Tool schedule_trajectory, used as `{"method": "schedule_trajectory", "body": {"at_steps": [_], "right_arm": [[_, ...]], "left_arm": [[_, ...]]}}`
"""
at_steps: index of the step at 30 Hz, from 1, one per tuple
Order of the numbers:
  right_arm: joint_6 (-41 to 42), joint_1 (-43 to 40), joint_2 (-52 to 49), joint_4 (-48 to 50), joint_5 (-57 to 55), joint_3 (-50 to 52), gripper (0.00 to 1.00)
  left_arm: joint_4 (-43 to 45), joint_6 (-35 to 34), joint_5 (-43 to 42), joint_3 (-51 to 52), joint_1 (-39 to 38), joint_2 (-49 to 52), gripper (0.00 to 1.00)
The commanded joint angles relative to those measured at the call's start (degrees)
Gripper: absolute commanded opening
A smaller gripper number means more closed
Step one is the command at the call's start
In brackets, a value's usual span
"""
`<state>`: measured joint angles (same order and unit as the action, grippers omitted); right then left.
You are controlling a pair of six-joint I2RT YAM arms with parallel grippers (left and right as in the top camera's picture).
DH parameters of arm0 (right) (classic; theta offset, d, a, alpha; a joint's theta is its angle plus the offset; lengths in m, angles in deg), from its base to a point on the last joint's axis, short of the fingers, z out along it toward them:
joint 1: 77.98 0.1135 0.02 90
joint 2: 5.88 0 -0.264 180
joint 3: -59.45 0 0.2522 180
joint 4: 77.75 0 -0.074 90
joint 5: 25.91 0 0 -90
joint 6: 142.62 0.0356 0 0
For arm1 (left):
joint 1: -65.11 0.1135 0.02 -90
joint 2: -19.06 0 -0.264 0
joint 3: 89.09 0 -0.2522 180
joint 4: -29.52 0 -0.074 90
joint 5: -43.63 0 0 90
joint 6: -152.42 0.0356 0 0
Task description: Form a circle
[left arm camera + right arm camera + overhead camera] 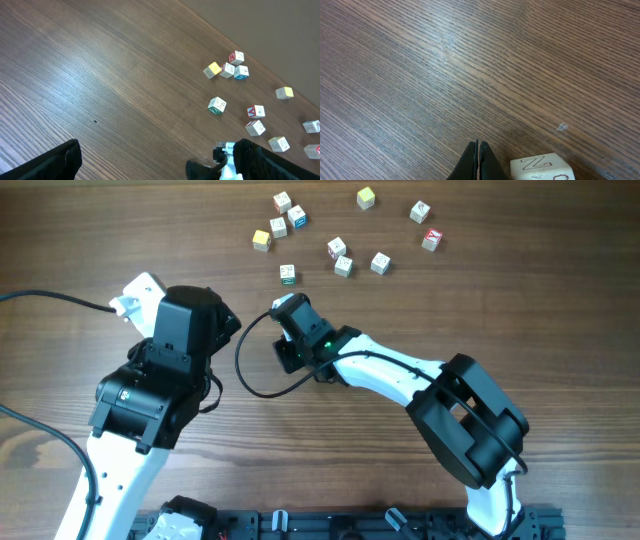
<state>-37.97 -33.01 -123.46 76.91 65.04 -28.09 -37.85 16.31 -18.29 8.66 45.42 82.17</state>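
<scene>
No circle shows; the letter cubes lie loose and scattered at the far side of the table. The nearest is a white cube with green edging (288, 273) (217, 105), marked "Z" (540, 167). My right gripper (286, 302) (478, 161) is shut and empty, low over the wood. It sits just on the near side of that cube, which lies close beside the fingers' right flank. To the left, my left gripper (185, 315) (160, 167) hangs open over bare wood with nothing between its black fingers (62, 160). Other cubes: white (336, 247), white (343, 266), yellow (262, 240).
Further cubes sit at the back: a blue one (297, 217), a red one (431, 239), a yellow one (366, 197) and white ones (380, 263) (420, 212). A black cable (245, 375) loops between the two arms. The right arm's tip (222, 152) shows beside my left gripper's right finger.
</scene>
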Motion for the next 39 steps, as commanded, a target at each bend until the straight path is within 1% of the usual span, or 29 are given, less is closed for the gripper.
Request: {"method": "schedule_trajectory", "body": {"at_steps": [1, 8, 19, 39], "right_arm": [[-0.7, -0.09, -0.94, 0.17, -1.38, -1.31, 0.05], [-0.46, -0.22, -0.92, 2.58, -1.38, -1.33, 0.05], [3.48, -0.76, -0.94, 1.03, -4.87, -1.33, 0.05], [3.34, -0.74, -0.92, 0.68, -4.98, -1.33, 0.05]], "left_arm": [[0.11, 0.9, 0.96, -0.63, 0.48, 0.28, 1.0], [0.13, 0.9, 0.96, -0.63, 0.48, 0.28, 1.0], [0.13, 0.9, 0.96, -0.63, 0.46, 0.28, 1.0], [0.13, 0.9, 0.96, -0.63, 0.48, 0.28, 1.0]]}}
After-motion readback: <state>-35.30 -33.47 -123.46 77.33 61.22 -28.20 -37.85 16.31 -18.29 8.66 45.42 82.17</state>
